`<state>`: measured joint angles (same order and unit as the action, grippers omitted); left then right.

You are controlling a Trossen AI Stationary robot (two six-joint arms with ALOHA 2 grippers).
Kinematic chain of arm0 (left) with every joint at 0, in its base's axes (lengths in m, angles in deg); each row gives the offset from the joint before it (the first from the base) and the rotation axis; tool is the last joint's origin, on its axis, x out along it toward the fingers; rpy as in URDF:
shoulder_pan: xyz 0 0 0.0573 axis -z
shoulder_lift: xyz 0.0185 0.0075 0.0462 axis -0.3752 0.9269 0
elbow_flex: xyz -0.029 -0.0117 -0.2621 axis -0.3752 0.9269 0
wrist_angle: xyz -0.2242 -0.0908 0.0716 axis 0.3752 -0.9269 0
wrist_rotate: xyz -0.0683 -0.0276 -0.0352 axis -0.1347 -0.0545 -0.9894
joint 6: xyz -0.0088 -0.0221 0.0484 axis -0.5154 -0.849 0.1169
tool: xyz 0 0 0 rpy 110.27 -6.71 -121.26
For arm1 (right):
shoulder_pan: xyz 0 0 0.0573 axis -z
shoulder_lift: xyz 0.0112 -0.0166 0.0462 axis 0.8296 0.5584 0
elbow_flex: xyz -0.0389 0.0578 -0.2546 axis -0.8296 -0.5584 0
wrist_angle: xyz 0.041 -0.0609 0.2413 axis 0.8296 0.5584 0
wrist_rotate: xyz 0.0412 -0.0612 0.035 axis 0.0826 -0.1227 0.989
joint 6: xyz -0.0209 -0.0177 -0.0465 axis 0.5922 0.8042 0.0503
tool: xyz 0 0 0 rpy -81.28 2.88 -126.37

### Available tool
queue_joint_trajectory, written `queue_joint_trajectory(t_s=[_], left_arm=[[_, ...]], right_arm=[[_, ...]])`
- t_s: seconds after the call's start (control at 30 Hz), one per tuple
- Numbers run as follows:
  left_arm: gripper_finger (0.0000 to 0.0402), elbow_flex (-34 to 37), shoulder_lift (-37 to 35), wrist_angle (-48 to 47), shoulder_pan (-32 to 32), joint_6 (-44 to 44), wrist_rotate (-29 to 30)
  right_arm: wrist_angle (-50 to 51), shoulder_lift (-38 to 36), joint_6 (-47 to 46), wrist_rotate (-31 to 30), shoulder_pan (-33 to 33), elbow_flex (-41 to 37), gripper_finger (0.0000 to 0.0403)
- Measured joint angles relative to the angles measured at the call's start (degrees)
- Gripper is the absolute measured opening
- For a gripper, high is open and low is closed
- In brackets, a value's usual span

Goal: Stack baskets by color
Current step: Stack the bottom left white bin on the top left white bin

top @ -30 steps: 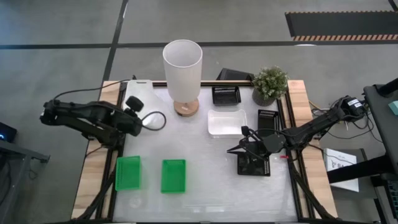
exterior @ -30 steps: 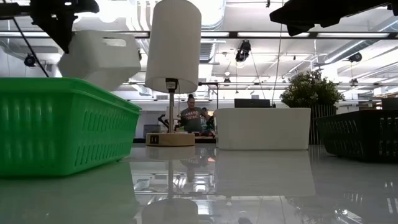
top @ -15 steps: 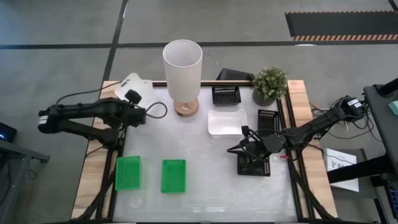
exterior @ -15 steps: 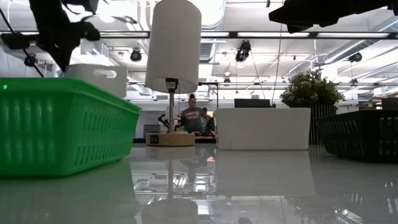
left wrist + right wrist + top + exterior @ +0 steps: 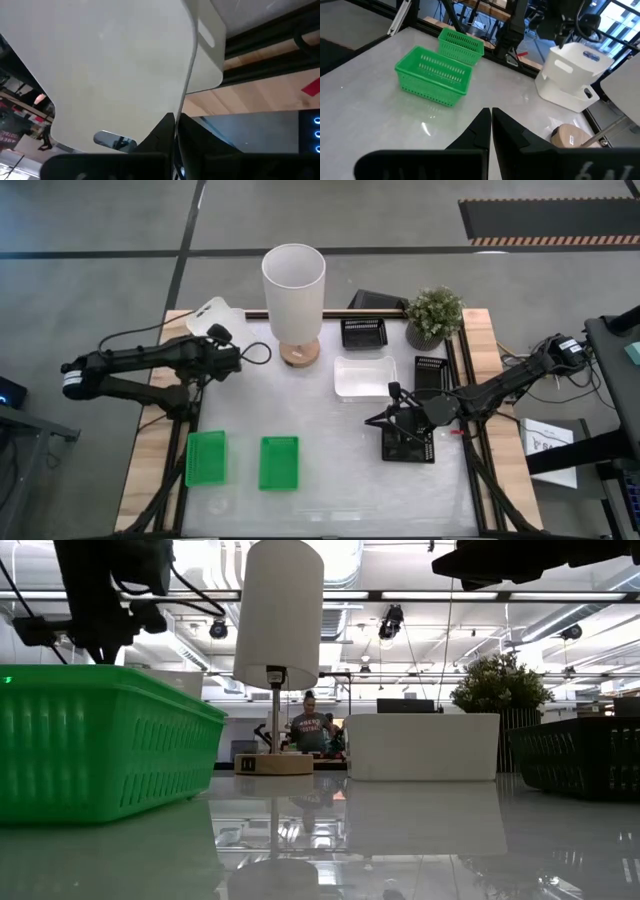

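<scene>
My left gripper (image 5: 218, 333) is shut on a white basket (image 5: 212, 314) over the table's far left corner. In the right wrist view this white basket (image 5: 574, 75) shows above another that stands on the table. A third white basket (image 5: 364, 377) lies mid-table. Two green baskets (image 5: 207, 457) (image 5: 279, 462) sit near the front left. Black baskets stand at the far side (image 5: 363, 332), at the right (image 5: 430, 370) and under my right arm (image 5: 408, 445). My right gripper (image 5: 372, 420) hovers shut and holds nothing. My left gripper pinches a thin wall edge (image 5: 179, 107) of the white basket between its two fingers (image 5: 162, 127). A wall with a handle slot (image 5: 206, 38) lies just beyond. The fingers slant down toward the far left corner. Whether the basket's underside rests on anything I cannot tell.
A tall white lamp (image 5: 294, 288) on a wooden foot stands at the far middle, close to my left arm. A potted plant (image 5: 434, 314) sits at the far right. Bare tabletop (image 5: 330, 430) lies between the green baskets and the right arm.
My left gripper has sunk toward the table's far left corner and tipped, carrying the white basket down. In the low view the basket has dropped from well above the green basket's rim to just behind it. The right arm has kept still.
</scene>
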<state>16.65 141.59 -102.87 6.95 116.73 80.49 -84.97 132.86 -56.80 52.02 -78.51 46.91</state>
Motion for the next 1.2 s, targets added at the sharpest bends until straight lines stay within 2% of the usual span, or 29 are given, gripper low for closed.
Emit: queue_joint_trajectory(t_s=[0.77, 1.2], left_arm=[[0.0002, 0.8, 0.0, 0.1, -0.8, -0.3, 0.1], [0.0087, 0.8, 0.0, 1.0, -1.1, -0.6, 1.7]], right_arm=[[-0.3, 0.0, 1.1, 0.0, 0.1, 0.0, 0.0009], [-0.4, 0.0, 1.1, 0.0, 0.1, 0.0, 0.0009]])
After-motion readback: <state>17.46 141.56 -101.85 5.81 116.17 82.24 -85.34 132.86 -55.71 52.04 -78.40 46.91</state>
